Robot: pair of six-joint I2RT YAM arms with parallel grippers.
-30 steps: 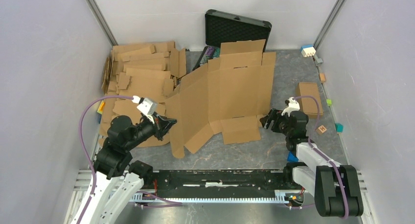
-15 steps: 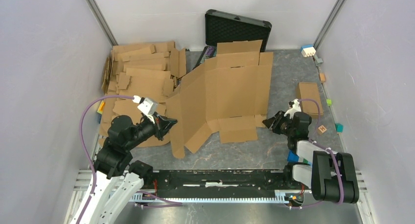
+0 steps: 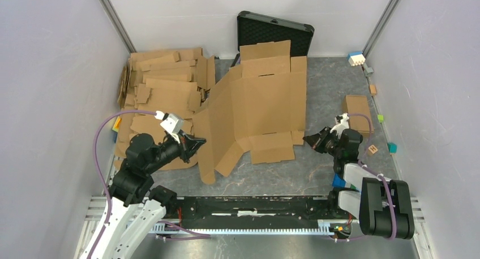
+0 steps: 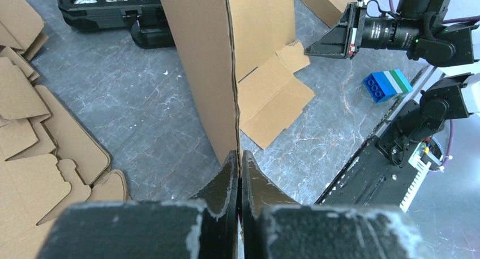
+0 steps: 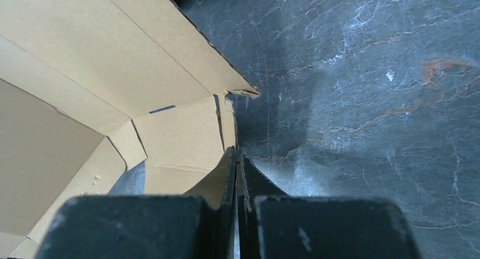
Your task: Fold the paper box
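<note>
The paper box [image 3: 266,100] stands half raised on the table [image 3: 334,83]. It is light and stiff, but bends easily at the creases. The left gripper [image 3: 199,141] has its jaws closed on the left edge. The right gripper [image 3: 309,139] has its jaws closed and seems to pinch the right flap. Edges near the creases are best to hold.

- Left claw [image 4: 238,157]: fingers pressed together on the upper edge of an upright paper box [image 4: 204,55] panel.
- Box flaps: flat on the grey bench [image 4: 141,117].
- Loose cardboard pieces [image 4: 28,157]: left.
- Black case [image 4: 113,16]: top middle.
- Right claw [image 4: 310,51]: closed, near the flaps.
- Blue-green block [image 4: 388,85]: right.
</note>
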